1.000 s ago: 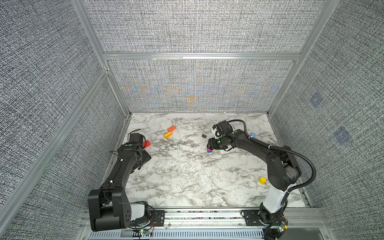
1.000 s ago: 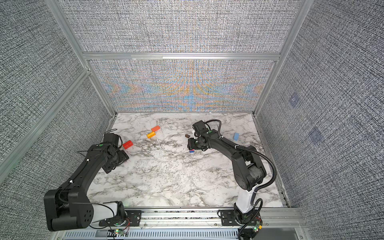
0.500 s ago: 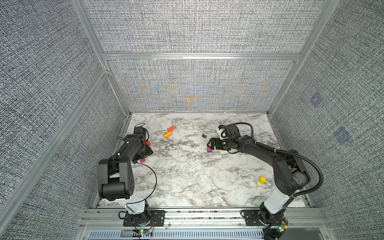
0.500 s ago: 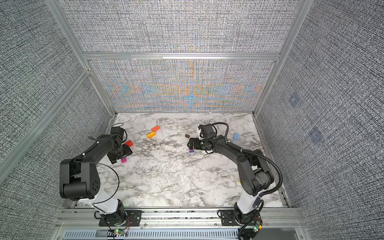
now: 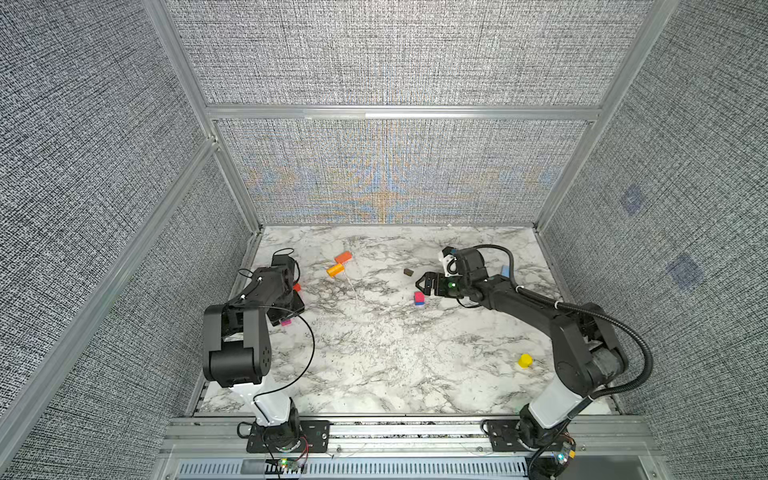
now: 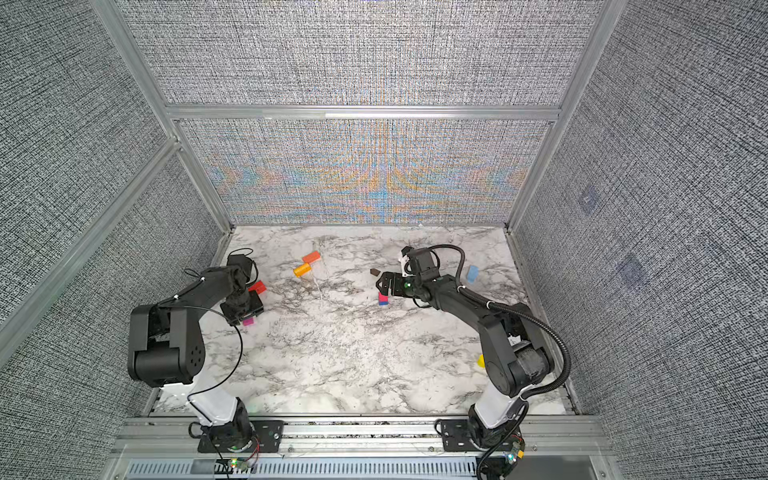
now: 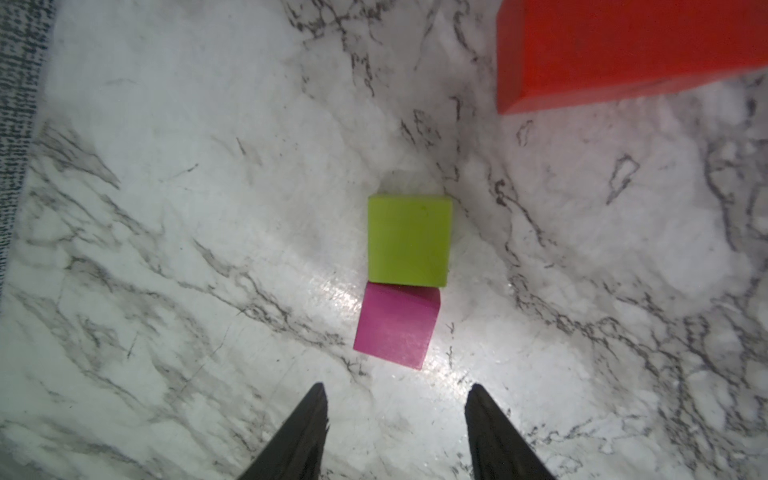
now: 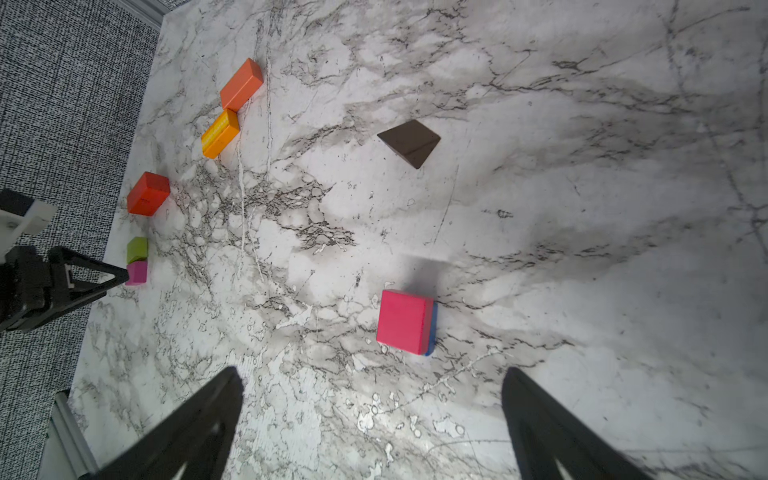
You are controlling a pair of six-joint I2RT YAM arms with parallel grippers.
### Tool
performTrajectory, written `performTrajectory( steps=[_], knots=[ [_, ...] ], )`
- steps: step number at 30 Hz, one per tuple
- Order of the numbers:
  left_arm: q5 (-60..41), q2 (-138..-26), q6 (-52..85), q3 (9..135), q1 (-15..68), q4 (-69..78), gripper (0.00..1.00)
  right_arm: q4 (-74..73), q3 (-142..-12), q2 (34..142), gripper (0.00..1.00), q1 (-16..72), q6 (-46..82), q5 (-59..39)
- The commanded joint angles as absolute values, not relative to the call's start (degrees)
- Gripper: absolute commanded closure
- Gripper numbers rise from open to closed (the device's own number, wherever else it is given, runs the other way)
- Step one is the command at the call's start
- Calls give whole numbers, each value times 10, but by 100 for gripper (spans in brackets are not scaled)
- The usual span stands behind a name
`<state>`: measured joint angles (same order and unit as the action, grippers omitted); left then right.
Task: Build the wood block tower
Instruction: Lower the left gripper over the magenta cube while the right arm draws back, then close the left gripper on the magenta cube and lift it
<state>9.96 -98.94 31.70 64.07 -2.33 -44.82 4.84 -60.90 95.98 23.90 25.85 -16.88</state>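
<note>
both top views: a marble table (image 5: pixel 374 353) enclosed by grey fabric walls (image 5: pixel 395 54). the tower (image 5: pixel 419 298), a pink block (image 8: pixel 403 320) lying on a blue block (image 8: pixel 433 328), stands right of centre in the frame. the right gripper (image 5: pixel 423 284) hangs just above and to the right of it. its jaws are spread wide and hold nothing, and in the right wrist view the tower lies beyond the fingertips (image 8: pixel 232 376), untouched.

at middle left of the frame, the left gripper (image 7: pixel 397 397) points down at the table with its jaws apart and nothing between them. just ahead of its tips lies a magenta block (image 7: pixel 397 328), touching a green block (image 7: pixel 409 241), with a red block (image 5: pixel 296 287) near.

loose blocks: an orange slab (image 5: pixel 343 257) and an orange-yellow block (image 5: pixel 335 270), just beside each other, upper centre-left. a dark brown block (image 5: pixel 408 272), above and left of the tower. a light blue block (image 6: pixel 473 273), right, behind the right arm. a yellow block (image 5: pixel 525 360), lower right.
</note>
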Motion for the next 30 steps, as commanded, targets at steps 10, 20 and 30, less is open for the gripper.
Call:
performTrajectory(
  steps=[10, 20, 30],
  knots=[
    [73, -1000, 300, 613, -40, -392, 45, 22, -604, 957, 1, 238, 264, -188],
    [76, -1004, 298, 603, -44, -382, 59, 17, -601, 958, 1, 237, 264, -195],
    [54, -1000, 296, 602, -43, -382, 71, -4, -590, 961, 1, 221, 279, -223]
  ],
)
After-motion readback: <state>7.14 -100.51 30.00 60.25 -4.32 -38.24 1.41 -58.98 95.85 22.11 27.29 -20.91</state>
